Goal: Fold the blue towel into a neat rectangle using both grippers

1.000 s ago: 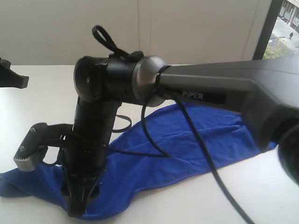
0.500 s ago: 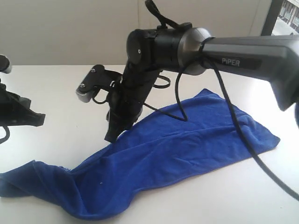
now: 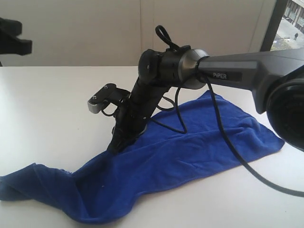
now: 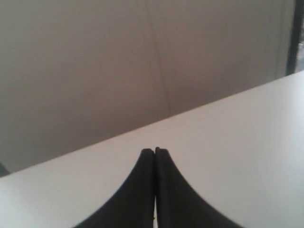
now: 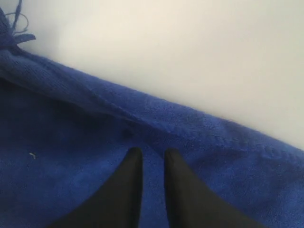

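The blue towel (image 3: 190, 142) lies crumpled and stretched out on the white table (image 3: 57, 95), running from the front left to the back right. Its white tag does not show. My right gripper (image 3: 115, 146) has reached across the middle and points down at the towel's far edge. In the right wrist view this gripper (image 5: 151, 153) is open by a narrow gap, its tips on or just above the towel (image 5: 71, 166), and nothing is pinched. My left gripper (image 4: 155, 151) is shut and empty above bare table. A black part of the left arm (image 3: 16, 42) shows at the upper left.
Black cables (image 3: 228, 142) hang from the grey PiPER tube (image 3: 237, 76) across the towel's right half. A pale wall (image 3: 95, 28) stands behind the table, with a window (image 3: 289, 23) at the back right. Frayed threads (image 5: 19, 23) mark one towel corner.
My right gripper left the towel's front-left edge, rose, moved back and right, then dipped onto the far edge. The left arm, already high, rose a little further at the upper left.
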Available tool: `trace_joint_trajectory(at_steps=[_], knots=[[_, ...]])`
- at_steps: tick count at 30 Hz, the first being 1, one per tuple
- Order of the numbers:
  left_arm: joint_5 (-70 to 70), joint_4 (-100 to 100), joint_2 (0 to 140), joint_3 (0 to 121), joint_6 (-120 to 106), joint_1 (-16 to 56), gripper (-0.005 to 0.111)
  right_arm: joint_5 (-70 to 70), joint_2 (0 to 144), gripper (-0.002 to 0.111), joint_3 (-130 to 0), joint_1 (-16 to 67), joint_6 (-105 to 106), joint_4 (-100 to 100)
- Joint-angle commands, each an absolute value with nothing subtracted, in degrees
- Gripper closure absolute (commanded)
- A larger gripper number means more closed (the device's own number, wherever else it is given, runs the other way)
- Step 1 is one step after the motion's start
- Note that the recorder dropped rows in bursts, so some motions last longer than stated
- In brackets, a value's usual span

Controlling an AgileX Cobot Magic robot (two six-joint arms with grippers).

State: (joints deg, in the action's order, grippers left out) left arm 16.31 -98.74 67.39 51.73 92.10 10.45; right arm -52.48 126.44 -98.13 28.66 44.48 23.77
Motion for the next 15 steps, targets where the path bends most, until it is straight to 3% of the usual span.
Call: trace_joint_trajectory(at_steps=[1,5,10,15], knots=[[1.7,-99.9,68.6,53.2,81.7,5.9,0.107,-52.6,126.2,0.091,-98.2,28.6,45.3,24.7],[-12.8,-93.7,71.5,52.5,66.2,3.3,0.107,-52.5,126.2,0.091,-98.2,28.6,46.0,25.9],[-28.6,-38.5,78.4,54.7,6.7,3.1,0.107,-52.3,126.2,0.091,-98.2,28.6,46.5,26.3],[-43.0,6.1,80.0,60.9,-36.2,4.8,0.107,-53.7,126.2,0.091,-98.2,28.6,47.8,27.6]])
